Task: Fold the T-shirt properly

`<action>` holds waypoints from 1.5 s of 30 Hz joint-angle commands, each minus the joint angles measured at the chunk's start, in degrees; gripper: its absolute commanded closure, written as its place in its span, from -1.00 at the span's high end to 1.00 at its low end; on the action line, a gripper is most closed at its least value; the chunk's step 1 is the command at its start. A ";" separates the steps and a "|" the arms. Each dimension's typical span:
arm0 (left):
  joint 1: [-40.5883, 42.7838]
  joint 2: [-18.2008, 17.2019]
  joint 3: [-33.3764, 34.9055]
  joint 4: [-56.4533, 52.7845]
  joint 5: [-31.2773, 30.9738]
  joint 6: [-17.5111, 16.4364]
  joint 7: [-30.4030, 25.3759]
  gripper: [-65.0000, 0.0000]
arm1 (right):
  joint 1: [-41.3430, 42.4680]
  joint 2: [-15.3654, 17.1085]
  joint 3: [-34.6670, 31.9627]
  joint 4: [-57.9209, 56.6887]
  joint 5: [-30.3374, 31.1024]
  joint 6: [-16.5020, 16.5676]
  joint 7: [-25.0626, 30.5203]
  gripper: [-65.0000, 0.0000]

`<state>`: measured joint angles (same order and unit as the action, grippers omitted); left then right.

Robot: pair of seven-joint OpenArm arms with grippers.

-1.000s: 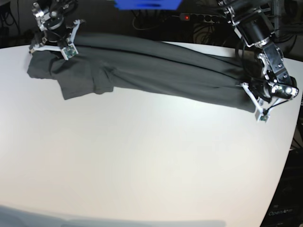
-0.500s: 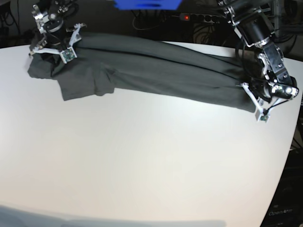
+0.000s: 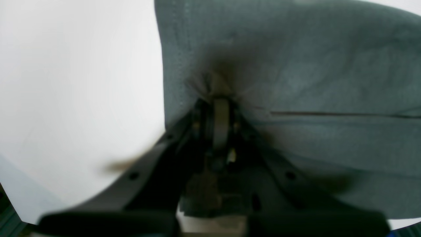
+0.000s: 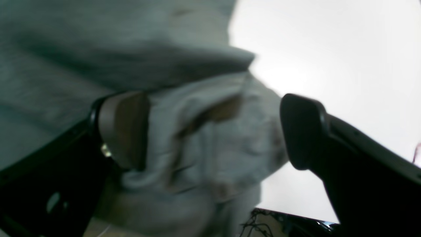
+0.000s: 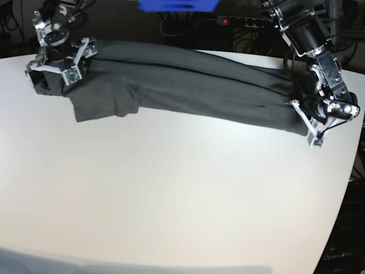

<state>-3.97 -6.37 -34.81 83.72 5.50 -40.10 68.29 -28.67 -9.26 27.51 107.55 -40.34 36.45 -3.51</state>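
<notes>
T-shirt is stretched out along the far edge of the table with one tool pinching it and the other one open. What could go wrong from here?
1. The right tool stands open with a bunch of the T-shirt between its fingers; lifting away could snag and drag that end.
2. The left tool is shut on the hem; pulling now, with the other end free, could undo the fold.
3. The cloth lies close to the table's far edge and may slip off.

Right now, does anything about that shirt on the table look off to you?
Yes: the T-shirt lies in a long rumpled band along the table's far edge, not flat. One sleeve juts toward the camera. The left claw pinches one end; the right claw stands open over the bunched other end.
</notes>
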 commanded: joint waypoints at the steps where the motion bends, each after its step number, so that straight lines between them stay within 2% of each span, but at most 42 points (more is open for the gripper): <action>1: 0.32 0.00 0.13 -0.60 1.05 0.10 1.29 -0.91 | 0.40 0.26 0.76 0.80 0.29 -0.62 0.74 0.71; 4: 0.32 0.00 0.13 -0.51 1.05 0.10 1.29 -0.91 | 1.54 0.26 2.34 0.80 0.29 -0.53 0.74 0.29; 10: 0.32 0.00 0.21 -0.51 1.05 0.10 1.29 -0.91 | 1.54 0.26 2.52 1.07 0.29 -0.53 0.74 -0.96; 11: 0.32 0.00 0.21 -0.51 1.05 0.10 1.29 -0.91 | 1.54 0.26 2.60 1.07 0.29 -0.53 0.74 -1.00; 26: 0.32 0.00 -0.05 -0.51 1.05 0.10 1.29 -0.91 | 2.69 0.26 2.16 0.10 0.56 -0.45 1.00 -0.98; 37: 0.32 0.00 -0.05 -0.51 1.05 0.10 1.29 -0.91 | 5.24 0.26 2.16 -10.01 0.56 -0.45 1.27 -0.98; 41: 0.14 0.00 -0.14 -0.60 1.05 0.10 0.94 -0.91 | 7.17 0.26 2.52 -13.17 0.56 -0.45 3.73 -0.98; 45: -0.03 0.00 -0.14 -0.60 1.05 0.10 0.76 -0.91 | 8.23 0.86 2.34 -14.58 0.56 -0.45 3.90 -0.98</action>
<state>-4.03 -6.37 -35.00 83.68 5.50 -40.10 67.90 -20.64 -8.27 30.00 93.34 -38.37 34.37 2.55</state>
